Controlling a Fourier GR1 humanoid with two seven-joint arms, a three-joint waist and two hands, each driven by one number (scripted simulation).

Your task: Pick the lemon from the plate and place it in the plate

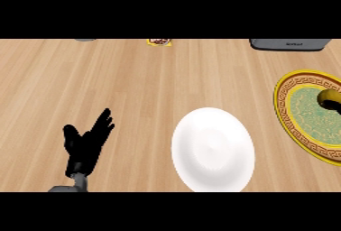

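A yellow lemon (329, 96) lies on a gold-rimmed, green-centred plate (288, 113) at the right edge of the head view, partly cut off by the frame. A dark fingertip of my right hand touches the lemon at the frame edge. A plain white plate (213, 150) sits on the wooden counter in the lower middle, with nothing on it. My left hand (86, 143) rests open at the lower left, fingers pointing up, well apart from both plates. My right hand is out of sight but for a fingertip.
A grey appliance (290, 44) stands at the back right edge of the counter. A small yellow-and-red packet (160, 42) lies at the back centre. A grey object (85, 39) peeks in at the back left.
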